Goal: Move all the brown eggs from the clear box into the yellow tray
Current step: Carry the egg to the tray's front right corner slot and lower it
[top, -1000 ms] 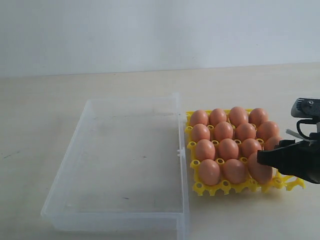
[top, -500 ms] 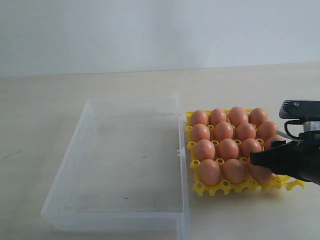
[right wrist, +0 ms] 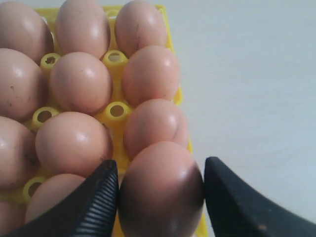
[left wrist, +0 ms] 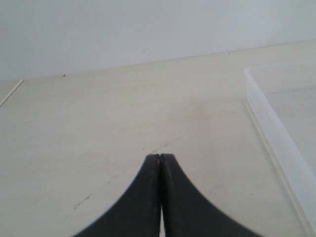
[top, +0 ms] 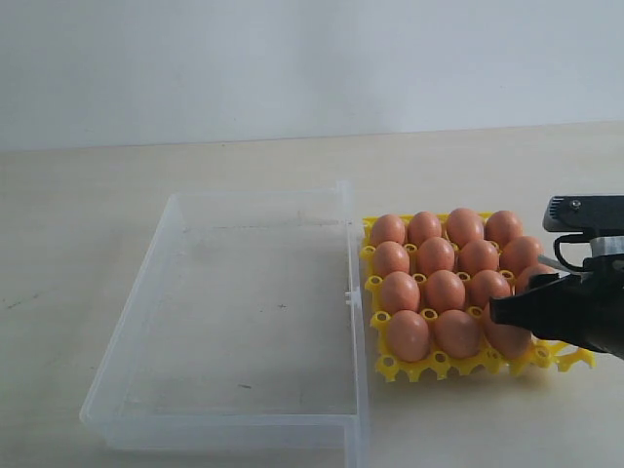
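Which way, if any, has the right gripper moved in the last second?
Yes. The right gripper has shifted left in the exterior view, farther over the yellow tray toward the clear box.

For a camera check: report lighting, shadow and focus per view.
Exterior view: soft even light, sharp, faint shadow under the tray. Left wrist view: pale, washed-out table. Right wrist view: nearest egg darkened by shadow inside the right end effector.
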You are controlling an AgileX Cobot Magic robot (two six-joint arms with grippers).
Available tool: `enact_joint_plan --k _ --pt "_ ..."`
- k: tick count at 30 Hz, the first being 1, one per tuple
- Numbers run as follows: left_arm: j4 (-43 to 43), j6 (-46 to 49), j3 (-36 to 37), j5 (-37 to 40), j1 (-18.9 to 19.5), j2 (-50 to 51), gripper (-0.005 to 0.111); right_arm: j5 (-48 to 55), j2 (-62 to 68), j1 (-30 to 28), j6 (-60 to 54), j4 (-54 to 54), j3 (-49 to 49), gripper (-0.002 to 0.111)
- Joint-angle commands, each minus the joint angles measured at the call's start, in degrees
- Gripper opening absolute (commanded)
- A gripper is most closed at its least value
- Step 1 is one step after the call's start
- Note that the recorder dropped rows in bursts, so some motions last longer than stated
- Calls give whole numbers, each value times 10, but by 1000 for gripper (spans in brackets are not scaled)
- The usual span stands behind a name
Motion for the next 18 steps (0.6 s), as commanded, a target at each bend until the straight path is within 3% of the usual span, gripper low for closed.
enact_joint_plan --k 1,8,18 --pt "1 -2 -2 -8 -1 0 0 -8 2 -3 -10 -4 -4 0" --pt "1 -2 -2 -8 -1 0 0 -6 2 -3 -9 -4 -4 1" --pt "1 -2 -2 -8 -1 0 0 5 2 -3 -9 -4 -4 20"
